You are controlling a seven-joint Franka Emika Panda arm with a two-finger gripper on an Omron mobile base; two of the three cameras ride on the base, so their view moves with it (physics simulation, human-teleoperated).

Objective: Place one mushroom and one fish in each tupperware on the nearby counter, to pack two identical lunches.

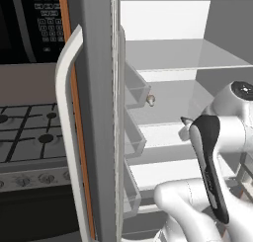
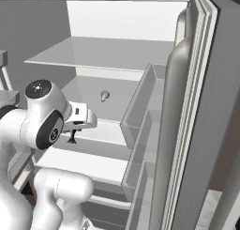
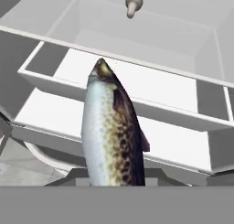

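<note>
A spotted fish (image 3: 112,131) is held lengthwise in the gripper (image 2: 72,136), head pointing away from the hand; the jaws are clenched on it. The gripper is positioned in front of the open fridge (image 1: 163,102). A mushroom (image 3: 133,3) lies beyond the gripper on a fridge shelf (image 2: 89,95).

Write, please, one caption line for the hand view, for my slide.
A speckled fish gripped in the hand, before open fridge shelves, with a mushroom on a shelf behind.
</note>
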